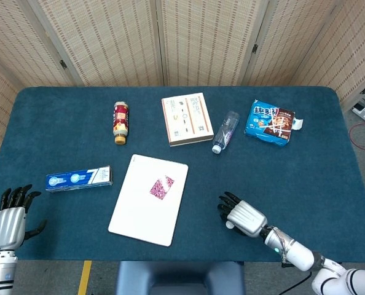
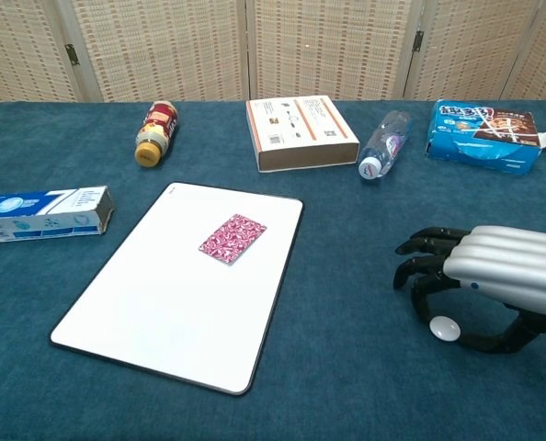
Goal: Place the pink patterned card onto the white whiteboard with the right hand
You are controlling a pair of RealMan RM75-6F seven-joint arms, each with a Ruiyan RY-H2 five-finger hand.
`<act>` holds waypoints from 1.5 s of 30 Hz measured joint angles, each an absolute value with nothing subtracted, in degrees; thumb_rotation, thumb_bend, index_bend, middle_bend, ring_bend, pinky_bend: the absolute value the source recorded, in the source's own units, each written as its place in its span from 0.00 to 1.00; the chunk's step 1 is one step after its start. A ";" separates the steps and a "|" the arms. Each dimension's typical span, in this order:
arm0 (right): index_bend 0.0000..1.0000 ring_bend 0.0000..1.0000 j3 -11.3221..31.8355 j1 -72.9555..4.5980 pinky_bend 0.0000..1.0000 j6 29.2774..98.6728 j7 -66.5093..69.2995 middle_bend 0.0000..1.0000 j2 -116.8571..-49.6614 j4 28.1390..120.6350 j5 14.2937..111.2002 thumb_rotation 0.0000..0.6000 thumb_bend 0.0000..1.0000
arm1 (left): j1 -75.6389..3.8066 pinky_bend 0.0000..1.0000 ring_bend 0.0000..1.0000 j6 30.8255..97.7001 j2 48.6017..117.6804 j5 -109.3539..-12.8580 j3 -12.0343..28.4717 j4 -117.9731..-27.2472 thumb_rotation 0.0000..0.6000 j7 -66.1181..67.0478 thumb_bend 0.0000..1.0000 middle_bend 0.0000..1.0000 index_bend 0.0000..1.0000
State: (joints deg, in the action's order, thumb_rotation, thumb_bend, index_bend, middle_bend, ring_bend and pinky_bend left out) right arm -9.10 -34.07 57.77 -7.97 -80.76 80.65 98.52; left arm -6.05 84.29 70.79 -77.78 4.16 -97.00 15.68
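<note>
The pink patterned card [image 1: 162, 187] [image 2: 233, 237] lies flat on the upper middle of the white whiteboard [image 1: 136, 215] [image 2: 144, 312]. Well to the right of the board, my right hand [image 1: 243, 216] [image 2: 480, 276] hovers low over the blue table with its thumb and a finger closed on a small white cap. The small white round cap [image 2: 444, 328] is between that hand's thumb and fingertip. My left hand [image 1: 9, 219] stays at the front left edge of the table, fingers apart and empty; only the head view shows it.
A blue toothpaste box [image 1: 78, 178] lies left of the board. Along the back lie a brown bottle [image 1: 120, 121], a white book-like box [image 1: 186, 118], a clear water bottle [image 1: 225, 131] and a blue snack pack [image 1: 271, 123].
</note>
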 measured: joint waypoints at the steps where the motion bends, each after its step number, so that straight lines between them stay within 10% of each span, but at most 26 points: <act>1: 0.44 0.06 -9.04 -34.10 0.00 57.63 -8.09 0.24 -80.84 80.64 98.51 1.00 0.37 | -6.04 0.00 0.11 84.30 70.79 -77.80 4.17 -96.98 1.00 15.65 0.29 0.14 0.27; 21: 0.47 0.06 1.08 -40.75 0.00 52.64 -9.43 0.24 -83.48 82.79 93.81 1.00 0.37 | -5.89 0.00 0.11 84.54 70.62 -78.18 4.25 -96.74 1.00 15.02 0.29 0.14 0.27; 45: 0.47 0.06 13.61 -60.03 0.00 36.26 -16.74 0.23 -102.02 65.81 77.55 1.00 0.37 | -4.81 0.00 0.11 84.76 70.07 -77.17 3.91 -96.19 1.00 14.66 0.29 0.14 0.26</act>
State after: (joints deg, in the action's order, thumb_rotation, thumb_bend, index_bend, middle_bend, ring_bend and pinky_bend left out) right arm 13.61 -60.03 36.26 -16.74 -102.02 65.81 77.55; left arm -4.81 84.76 70.07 -77.17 3.91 -96.19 14.66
